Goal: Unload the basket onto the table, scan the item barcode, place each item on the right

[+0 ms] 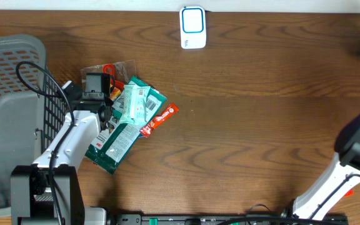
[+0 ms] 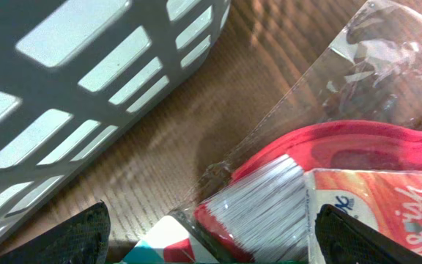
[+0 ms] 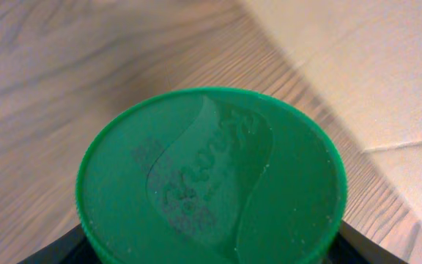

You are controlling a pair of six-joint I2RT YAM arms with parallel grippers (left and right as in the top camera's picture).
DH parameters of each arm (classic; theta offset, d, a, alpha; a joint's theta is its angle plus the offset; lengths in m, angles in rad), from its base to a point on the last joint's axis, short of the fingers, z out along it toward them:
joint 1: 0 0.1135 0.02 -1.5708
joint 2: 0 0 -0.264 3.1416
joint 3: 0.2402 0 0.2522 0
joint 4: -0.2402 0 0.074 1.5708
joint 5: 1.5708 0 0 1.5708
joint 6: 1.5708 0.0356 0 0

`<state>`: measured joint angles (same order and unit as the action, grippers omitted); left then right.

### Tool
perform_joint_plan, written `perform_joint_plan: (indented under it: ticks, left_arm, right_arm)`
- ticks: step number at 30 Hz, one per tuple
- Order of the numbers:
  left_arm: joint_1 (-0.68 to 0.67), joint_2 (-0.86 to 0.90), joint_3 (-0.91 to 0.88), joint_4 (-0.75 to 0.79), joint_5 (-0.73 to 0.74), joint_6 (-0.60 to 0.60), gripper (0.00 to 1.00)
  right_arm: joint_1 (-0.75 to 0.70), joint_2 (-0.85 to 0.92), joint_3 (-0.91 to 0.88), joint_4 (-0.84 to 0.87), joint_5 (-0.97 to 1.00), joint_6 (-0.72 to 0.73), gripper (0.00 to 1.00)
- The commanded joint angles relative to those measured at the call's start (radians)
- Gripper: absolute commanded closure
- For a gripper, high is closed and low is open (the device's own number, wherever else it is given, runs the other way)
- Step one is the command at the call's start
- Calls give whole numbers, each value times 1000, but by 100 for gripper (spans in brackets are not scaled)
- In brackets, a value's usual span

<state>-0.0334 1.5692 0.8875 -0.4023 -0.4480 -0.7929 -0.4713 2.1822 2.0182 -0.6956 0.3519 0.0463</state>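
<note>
Squarely btwn R jaws: green-capped item (image 3: pixel 209 176).

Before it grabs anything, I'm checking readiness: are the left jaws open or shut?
Open. The left gripper shows its fingertips at opposite edges of the wrist view, the bagged red brush lying in the gap.
</note>
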Motion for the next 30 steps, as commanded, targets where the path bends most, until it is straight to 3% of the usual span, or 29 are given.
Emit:
perform_joint_plan:
  ticks: [1,12,20,30]
  left_arm:
    - [6,13,-7,16,-10,-12,11]
    - [-1,13,-7,32,-8,-13,11]
    - [-2,13,-7,34,-9,-13,11]
    - [-2,13,-7,34,-9,-13,11]
  right_arm:
    - [-60,-22,8,80,-108,-89,99]
    - [-179,-7,-45,312,-204,-148,99]
    - [-186,29,-237,481,-165,-265,99]
    - [-217,29,-460,692,-158,-280,99]
